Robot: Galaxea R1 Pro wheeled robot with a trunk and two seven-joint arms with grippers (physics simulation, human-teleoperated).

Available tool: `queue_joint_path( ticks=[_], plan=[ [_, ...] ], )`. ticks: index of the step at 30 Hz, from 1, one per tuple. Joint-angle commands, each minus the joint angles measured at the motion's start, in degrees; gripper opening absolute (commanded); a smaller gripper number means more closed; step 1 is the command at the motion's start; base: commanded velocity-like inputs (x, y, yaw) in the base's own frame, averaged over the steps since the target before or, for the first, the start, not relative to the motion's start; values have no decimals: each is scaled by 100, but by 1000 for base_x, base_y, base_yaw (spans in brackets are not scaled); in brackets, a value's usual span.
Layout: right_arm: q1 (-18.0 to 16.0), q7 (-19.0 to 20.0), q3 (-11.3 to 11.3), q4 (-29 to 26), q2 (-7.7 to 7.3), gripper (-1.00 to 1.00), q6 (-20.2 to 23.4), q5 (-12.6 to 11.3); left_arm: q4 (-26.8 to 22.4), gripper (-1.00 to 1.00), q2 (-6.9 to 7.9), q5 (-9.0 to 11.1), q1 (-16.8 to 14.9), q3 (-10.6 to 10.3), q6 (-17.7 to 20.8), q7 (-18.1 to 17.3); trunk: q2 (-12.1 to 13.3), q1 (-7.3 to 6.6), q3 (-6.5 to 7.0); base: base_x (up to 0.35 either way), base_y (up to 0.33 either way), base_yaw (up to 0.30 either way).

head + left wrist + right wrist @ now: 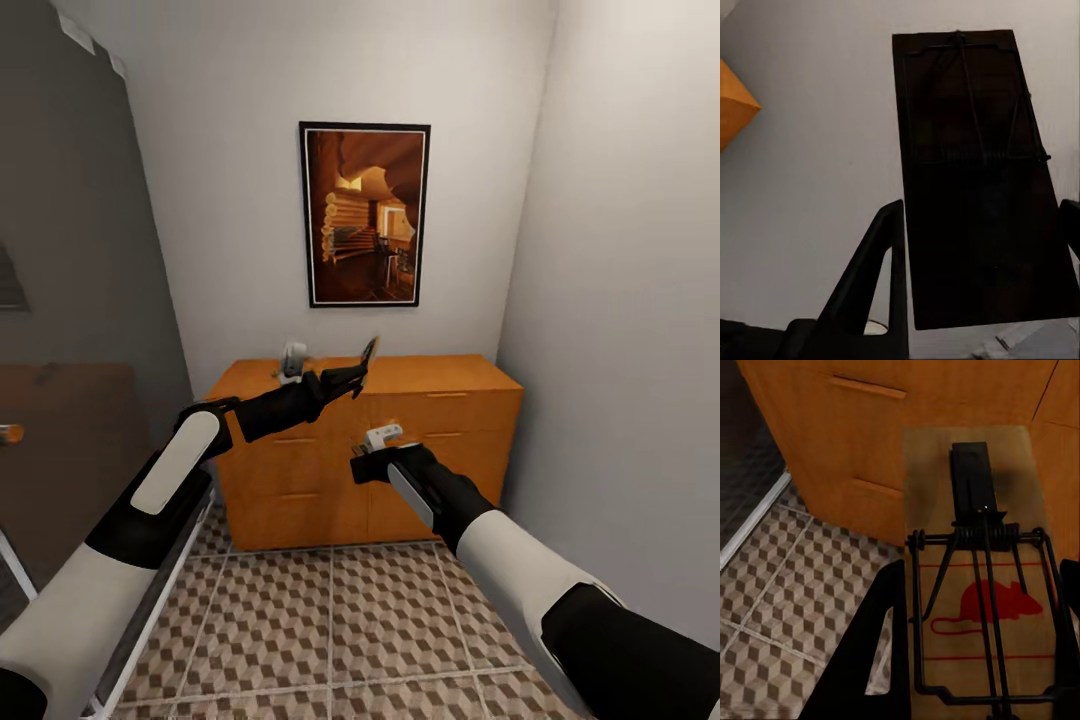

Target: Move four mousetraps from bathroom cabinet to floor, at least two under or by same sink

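Note:
My left gripper (356,378) is shut on a dark mousetrap (368,352), held tilted above the front edge of the orange-brown cabinet (450,395). In the left wrist view that mousetrap (975,180) stands between the fingers (874,274) against the white wall. My right gripper (372,458) is shut on a second mousetrap (384,436), in front of the cabinet's drawers and above the floor. The right wrist view shows this mousetrap (982,607) with its red mouse print and wire spring. A small pale part of my left gripper's wrist shows in front of the cabinet top.
The cube-patterned bathroom floor (330,620) spreads before the cabinet. A dark glass panel (90,300) with a white frame runs along the left. White walls close the right side and back, where a framed picture (364,214) hangs.

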Motion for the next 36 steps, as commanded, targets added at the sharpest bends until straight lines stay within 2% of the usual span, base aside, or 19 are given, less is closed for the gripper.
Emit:
queue_joint_path(
  ticks=[1, 3, 4, 6, 7, 9, 10, 12, 14, 18, 23, 26, 30, 32, 34, 36],
  plan=[
    [38, 14, 12, 1, -14, -100, 24, 3, 3, -100, 6, -43, -6, -61, 11, -7, -5, -4, -6, -325, 0, 0],
    [182, 26, 20, 50, -74, -100, 20, 15, 47, -100, 23, -127, 6, -277, 19, 7, -5, -4, -6, -325, 0, 0],
    [255, 27, 24, 76, -88, -100, 15, 19, 274, -100, 28, -163, 22, -601, 19, 14, -5, -4, -6, -325, 0, 0],
    [313, 15, 25, 115, -87, -100, -32, 25, 479, -100, 37, -182, 27, -978, 17, 18, -5, -4, -6, -318, 0, 0],
    [371, 9, 25, 180, -98, -100, -139, 47, 564, -100, 55, -224, 33, -1300, 14, 23, -5, -4, -6, -124, 0, 0],
    [396, 1, 27, 216, -113, -100, -192, 54, 588, -100, 61, -407, 40, -1485, 20, 23, -5, -4, -6, -65, 0, 0],
    [407, -5, 31, 228, -137, -100, -210, 58, 595, -100, 62, -577, 44, -1564, 27, 20, -5, -4, -6, -26, 0, 0],
    [452, -5, 33, 239, -238, -100, -223, 131, 596, -100, 54, -760, 50, -1675, 33, 16, -5, -4, -6, -11, 0, 0],
    [658, 7, 34, 215, -425, -100, -233, 419, 586, -100, 39, -832, 55, -1918, 24, 16, -5, -4, -6, -3, 0, 0],
    [750, 21, 34, 214, -484, -100, -237, 541, 596, -100, 15, -849, 56, -2155, 7, 17, -5, -4, -6, -62, 0, 0],
    [766, 24, 58, 238, -482, -100, -238, 561, 596, -100, 26, -851, 56, -2223, 6, 17, -5, -4, -6, -282, 0, 0],
    [799, 24, 147, 249, -482, -100, -238, 560, 641, -100, 30, -851, 72, -2234, 2, 23, -5, -4, -6, -330, 0, 0],
    [810, 24, 180, 322, -489, -100, -242, 560, 990, -100, 39, -858, 97, -2245, -2, 21, -5, -4, -6, -333, 0, 0],
    [809, 24, 182, 462, -496, -100, -270, 570, 1175, -100, 43, -859, 99, -2343, -6, 18, -5, -4, -6, -281, 0, 0],
    [810, 24, 183, 708, -492, -100, -480, 617, 1360, -100, 47, -875, 99, -2526, -12, 22, -5, -4, -6, -197, 0, 0],
    [813, 24, 184, 908, -479, -100, -646, 712, 1514, -100, 50, -889, 100, -2621, -15, 24, -5, -4, -6, -147, 0, 0]
  ],
)
